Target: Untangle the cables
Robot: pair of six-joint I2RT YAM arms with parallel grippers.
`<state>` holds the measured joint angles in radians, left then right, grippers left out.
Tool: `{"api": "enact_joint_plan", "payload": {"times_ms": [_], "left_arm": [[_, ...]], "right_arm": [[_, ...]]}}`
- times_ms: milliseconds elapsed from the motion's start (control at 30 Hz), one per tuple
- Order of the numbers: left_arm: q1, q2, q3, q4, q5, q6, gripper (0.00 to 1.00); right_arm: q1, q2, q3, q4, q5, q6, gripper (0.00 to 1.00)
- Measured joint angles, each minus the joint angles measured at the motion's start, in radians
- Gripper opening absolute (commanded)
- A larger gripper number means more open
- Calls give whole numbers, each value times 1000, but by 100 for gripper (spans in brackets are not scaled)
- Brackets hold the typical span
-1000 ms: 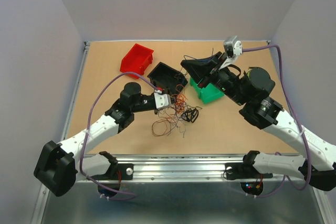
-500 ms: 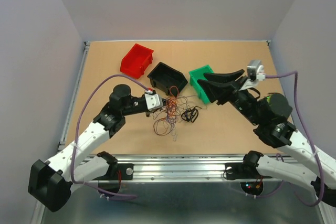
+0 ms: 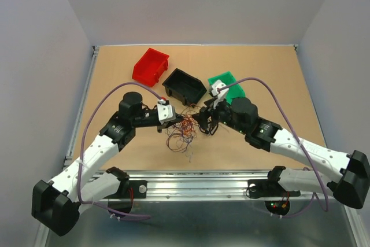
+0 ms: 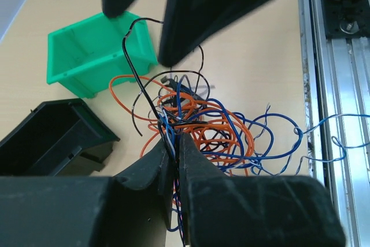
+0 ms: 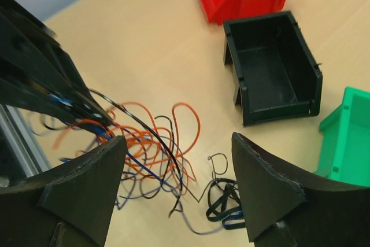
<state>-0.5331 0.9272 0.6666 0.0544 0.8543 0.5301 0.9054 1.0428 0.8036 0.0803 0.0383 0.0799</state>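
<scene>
Cables (image 3: 182, 132) are a loose messy tangle hanging from the left gripper above the table (image 3: 115, 79), near the middle, just in front of the black bin (image 3: 184, 85) and right between the two arms. Mostly orange, blue and black strands, and a few thin blue ones trail off toward the metal rail (image 4: 341, 85) at the near edge.

Left gripper (image 3: 175, 122) is squeezed almost completely closed on a bunch of those strands. In the left wrist view the two fingers (image 4: 144, 172) pinch them right at the tips, with one black wire arcing up and away from the pinch.

Right gripper (image 3: 203, 121) comes in from the other side with its jaws spread wide and nothing between them. In its own wrist view the tangle lies below the gap, and a small black coil (image 5: 222, 201) sits on the table just beside the main tangle, toward the green bin (image 5: 347, 137).

Bins line up along the back: red bin (image 3: 151, 65) on the left, black one in the middle, green one on the right, partly behind the right arm. The black one looks empty in the right wrist view.
</scene>
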Motion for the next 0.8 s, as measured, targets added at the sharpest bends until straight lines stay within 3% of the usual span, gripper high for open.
{"api": "enact_joint_plan", "payload": {"times_ms": [333, 400, 567, 633, 800], "left_arm": [[50, -55, 14, 18, 55, -45, 15], [51, -80, 9, 42, 52, -64, 15], [53, -122, -11, 88, 40, -88, 15], [53, -132, -20, 100, 26, -95, 15], [55, -153, -43, 152, -125, -134, 16]], "right_arm": [[0, 204, 32, -13, -166, -89, 76], [0, 229, 43, -4, -212, -100, 62], [0, 248, 48, 29, -310, -122, 8], [0, 248, 48, 46, -304, -112, 0], [0, 232, 48, 13, -117, -51, 0]]}}
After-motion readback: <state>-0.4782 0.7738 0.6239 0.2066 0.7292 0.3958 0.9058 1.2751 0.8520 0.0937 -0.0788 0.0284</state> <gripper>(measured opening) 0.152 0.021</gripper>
